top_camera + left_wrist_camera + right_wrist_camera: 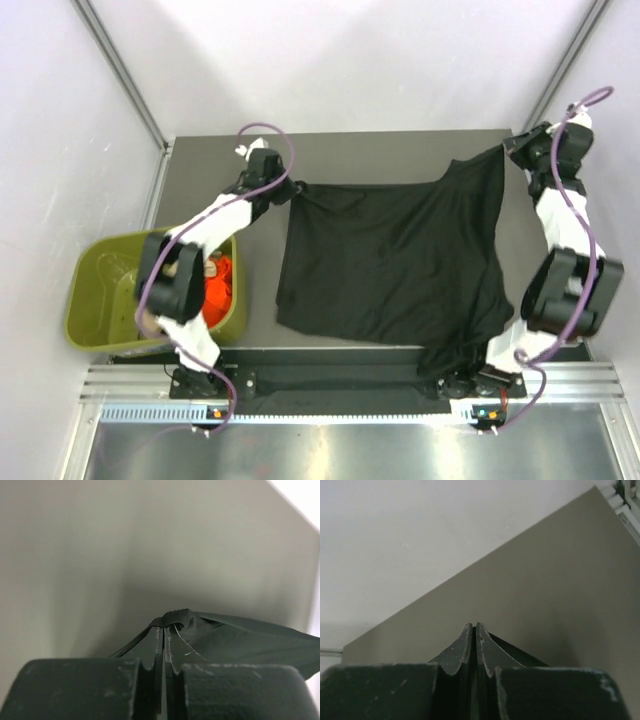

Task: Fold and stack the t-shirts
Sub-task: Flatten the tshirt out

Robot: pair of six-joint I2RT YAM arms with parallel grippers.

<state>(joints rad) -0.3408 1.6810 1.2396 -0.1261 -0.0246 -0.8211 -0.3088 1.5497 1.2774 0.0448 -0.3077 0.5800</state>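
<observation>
A black t-shirt (390,260) lies spread over the dark table (390,150), and one corner droops over the near edge by the right arm's base. My left gripper (294,188) is shut on its far left corner. In the left wrist view the cloth (240,640) bunches at the closed fingertips (165,626). My right gripper (506,150) is shut on the far right corner, lifted high. A strip of black cloth (520,655) shows beside its closed tips (474,626). An orange-red t-shirt (220,285) sits crumpled in the tub.
An olive-green plastic tub (95,300) stands on the table's left side, partly under the left arm. Metal frame posts rise at the far left and far right corners. A rail runs along the near edge by the arm bases.
</observation>
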